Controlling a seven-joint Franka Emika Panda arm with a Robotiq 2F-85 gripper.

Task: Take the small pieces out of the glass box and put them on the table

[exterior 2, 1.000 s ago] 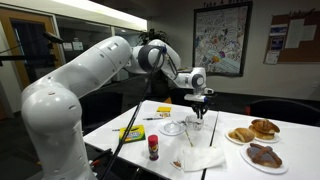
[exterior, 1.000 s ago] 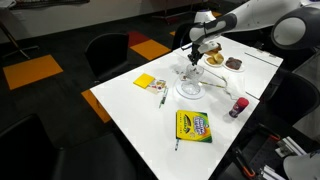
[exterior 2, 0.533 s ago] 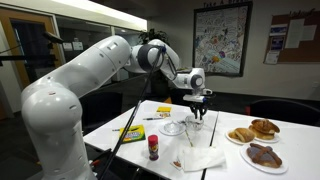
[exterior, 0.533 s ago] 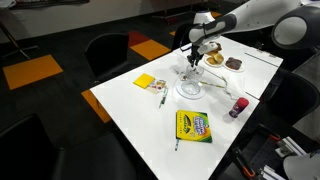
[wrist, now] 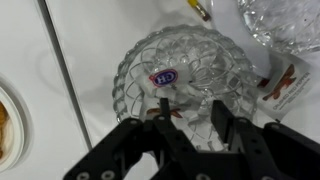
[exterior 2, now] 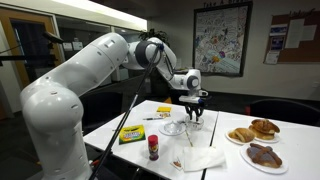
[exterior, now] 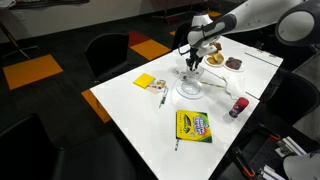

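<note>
The glass box [wrist: 190, 60] is a small cut-glass container on the white table [wrist: 90, 40], directly under my gripper [wrist: 190, 108]. Inside it lies a small piece in a red and blue wrapper [wrist: 165, 76], and a reddish-brown piece [wrist: 172, 114] sits close to the left finger. The jaws stand apart over the box's inside with a piece beneath them. Another wrapped piece [wrist: 285, 85] lies on the table beside the box. In both exterior views the gripper [exterior: 192, 62] [exterior 2: 196, 112] points down just above the box [exterior: 192, 71].
A larger round glass dish [exterior: 190, 90] [wrist: 285, 20] sits next to the box. Plates of pastries [exterior 2: 255, 130] [exterior: 214, 59] stand just beyond it. A crayon box [exterior: 193, 125], a red-capped bottle [exterior: 237, 107], yellow notes [exterior: 144, 82] and dark chairs [exterior: 108, 55] are around.
The jaws have spread wider over the last second. The arm has stayed over the glass box with hardly any shift.
</note>
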